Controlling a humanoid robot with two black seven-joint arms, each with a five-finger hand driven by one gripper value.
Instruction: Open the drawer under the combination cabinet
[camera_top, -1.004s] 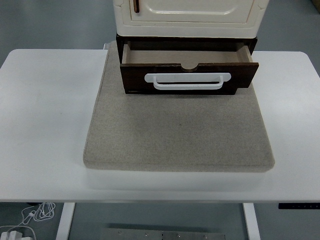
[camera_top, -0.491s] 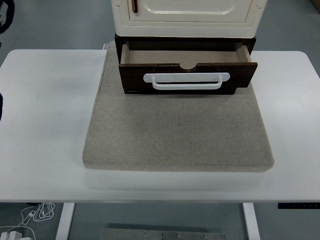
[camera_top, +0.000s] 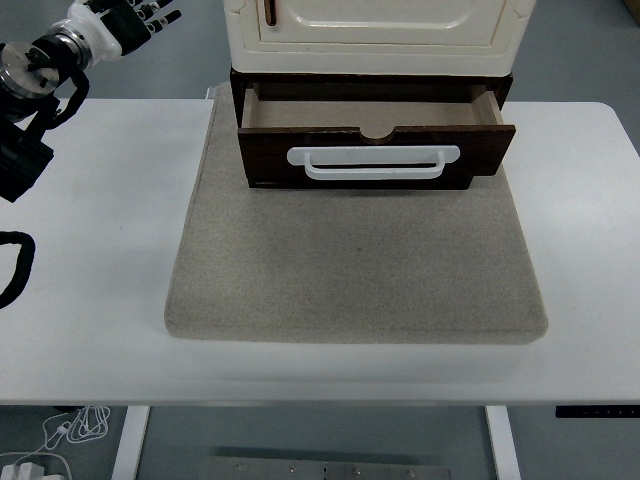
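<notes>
Drawer (camera_top: 375, 140), one, white-handled, open.

A dark brown wooden drawer (camera_top: 375, 150) with a long white bar handle (camera_top: 373, 162) stands pulled out from under the cream combination cabinet (camera_top: 375, 35), skewed a little, its pale bare inside showing, its front over the grey felt mat (camera_top: 355, 260).

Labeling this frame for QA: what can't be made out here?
Head view only:
- Drawer interior: back part hidden under the cabinet.
- Cabinet top: cut off by the picture's top edge.
- Left robot hand: fingertips cut off at the top edge.
- Right arm: out of frame.
</notes>
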